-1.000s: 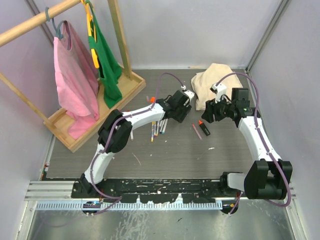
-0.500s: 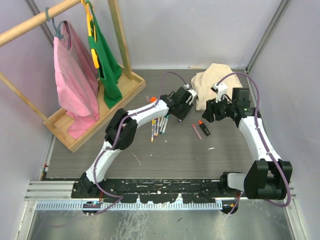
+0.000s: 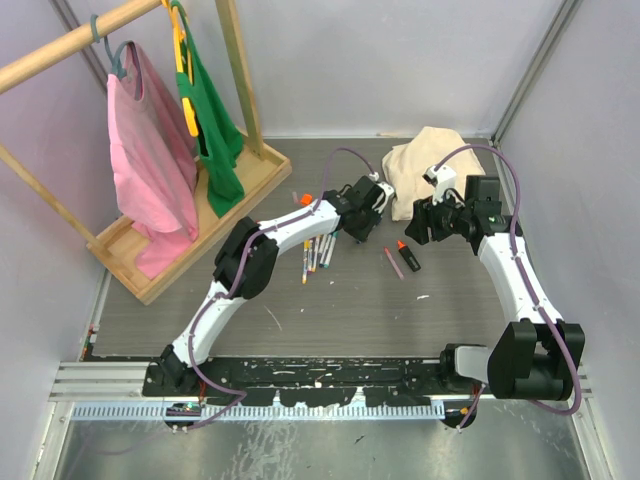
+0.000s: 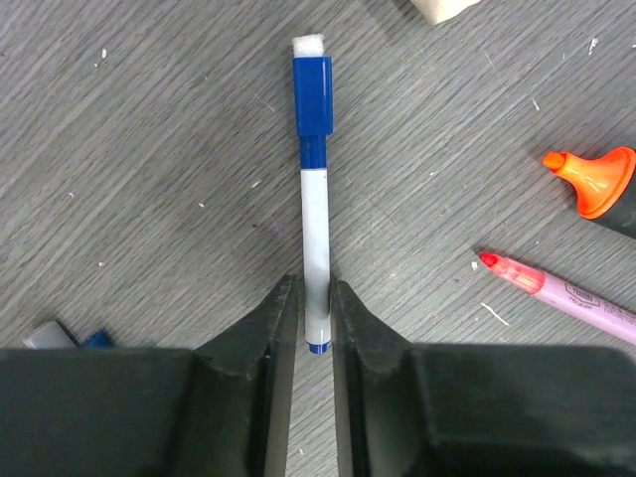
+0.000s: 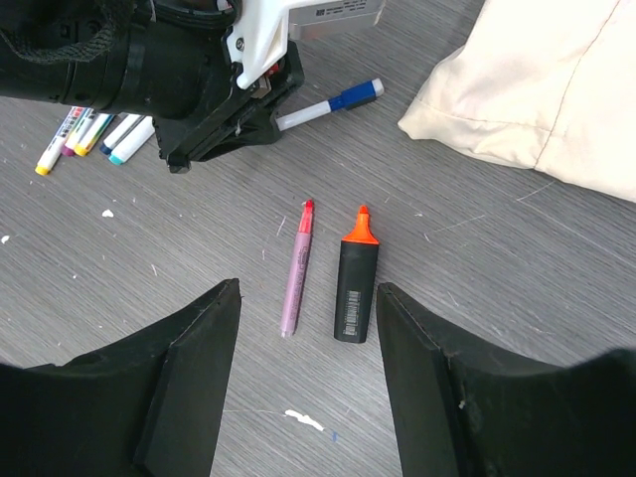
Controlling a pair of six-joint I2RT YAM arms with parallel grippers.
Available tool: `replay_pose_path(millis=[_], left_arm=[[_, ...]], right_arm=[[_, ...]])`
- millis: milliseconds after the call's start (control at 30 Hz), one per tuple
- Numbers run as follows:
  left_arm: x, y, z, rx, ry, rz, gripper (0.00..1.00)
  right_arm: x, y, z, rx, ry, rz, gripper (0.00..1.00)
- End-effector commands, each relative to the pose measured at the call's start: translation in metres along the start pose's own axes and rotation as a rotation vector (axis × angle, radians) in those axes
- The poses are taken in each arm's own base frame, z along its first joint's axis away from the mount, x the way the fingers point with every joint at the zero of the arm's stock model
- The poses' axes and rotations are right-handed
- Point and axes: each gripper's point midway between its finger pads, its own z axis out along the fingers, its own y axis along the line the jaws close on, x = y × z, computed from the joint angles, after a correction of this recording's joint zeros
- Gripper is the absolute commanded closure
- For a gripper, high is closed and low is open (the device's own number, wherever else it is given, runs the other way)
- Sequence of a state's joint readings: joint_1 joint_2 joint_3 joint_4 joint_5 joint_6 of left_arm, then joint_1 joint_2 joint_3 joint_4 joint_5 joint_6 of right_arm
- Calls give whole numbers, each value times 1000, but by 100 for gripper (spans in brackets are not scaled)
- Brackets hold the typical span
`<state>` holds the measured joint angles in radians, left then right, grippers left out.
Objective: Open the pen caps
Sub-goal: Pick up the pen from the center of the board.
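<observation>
Two arms out over the grey table (image 3: 330,310) in the top view. Left gripper (image 3: 366,203) down low, nose toward a beige cloth (image 3: 440,160). Right gripper (image 3: 425,225) just across from it, raised off the surface. Back along the left arm from its gripper, a bundle of white markers (image 3: 318,252). Just before the right gripper, a black highlighter (image 3: 408,256) and a pink pen (image 3: 393,262) side by side. Jaws of both too small to read from up here.

Over to the left wrist. Fingers (image 4: 260,338) drawn in close on either side of the tail end of a white barrel (image 4: 316,229), barely a sliver between pads and plastic. Pinching or merely flanking, cannot tell. Blue cap (image 4: 313,95) seated on the far end of that barrel, straight ahead of the fingertips, flat on the table. Off to the right of the fingers, the highlighter's bare orange tip and the pink pen's bare red tip.

Right wrist next. Fingers (image 5: 189,378) spread wide, nothing between them, hovering above the table. Directly below the gap, pink pen and highlighter lying parallel, near each other but apart. Ahead, the left gripper set about the barrel's tail, with the blue cap poking out beyond it toward the cloth. Ahead and to the left, coloured caps (image 5: 79,144) on the bundled markers, yellow and teal among them.
</observation>
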<state>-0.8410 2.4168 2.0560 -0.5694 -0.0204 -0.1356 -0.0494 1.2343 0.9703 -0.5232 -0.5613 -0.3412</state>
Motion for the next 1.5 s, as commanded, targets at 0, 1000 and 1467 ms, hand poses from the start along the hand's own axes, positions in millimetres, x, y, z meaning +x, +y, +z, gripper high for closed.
replay_pose_path(millis=[0,1000,1467], left_arm=[[-15,2,-5,17,-31,-4,82],[-29,0,-34,58,-108,-22,100],[-50,-15,-151,191,-506,-171,100]], right_arm=[[-17,-1,-8,19,-68,-31,38],[-23,5,-15,-13,-103,-23,38],[-43,55,-41,-237,-249,-44,38]])
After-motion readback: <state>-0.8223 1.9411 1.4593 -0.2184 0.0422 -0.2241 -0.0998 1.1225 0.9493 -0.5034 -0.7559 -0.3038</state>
